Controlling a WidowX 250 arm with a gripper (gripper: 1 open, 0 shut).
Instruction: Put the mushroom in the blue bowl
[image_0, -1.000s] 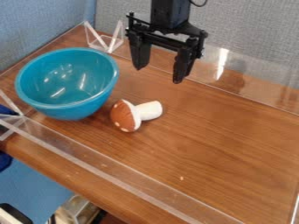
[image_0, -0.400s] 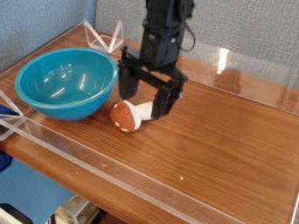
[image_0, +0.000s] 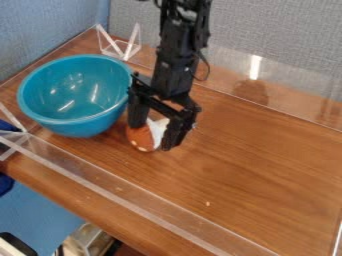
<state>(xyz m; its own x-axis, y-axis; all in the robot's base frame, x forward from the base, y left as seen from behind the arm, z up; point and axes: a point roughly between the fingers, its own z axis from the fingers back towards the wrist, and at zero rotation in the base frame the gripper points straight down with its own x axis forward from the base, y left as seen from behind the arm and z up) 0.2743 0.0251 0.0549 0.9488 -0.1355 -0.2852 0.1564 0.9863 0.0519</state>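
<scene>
The mushroom (image_0: 151, 133) lies on its side on the wooden table, orange-brown cap toward the bowl, white stem toward the right. My gripper (image_0: 158, 128) has come down over it with its black fingers (image_0: 135, 118) open, one on each side of the mushroom, which they partly hide. I cannot tell whether the fingers touch it. The blue bowl (image_0: 74, 95) stands upright and empty just left of the gripper.
The wooden table (image_0: 254, 170) is ringed by a low clear plastic wall (image_0: 107, 185). A blue-grey cloth backdrop (image_0: 54, 25) stands behind it. The black arm (image_0: 181, 40) rises above the gripper.
The gripper has come down and toward the left, from high above the table's back to around the mushroom. The mushroom and the bowl have stayed where they were.
</scene>
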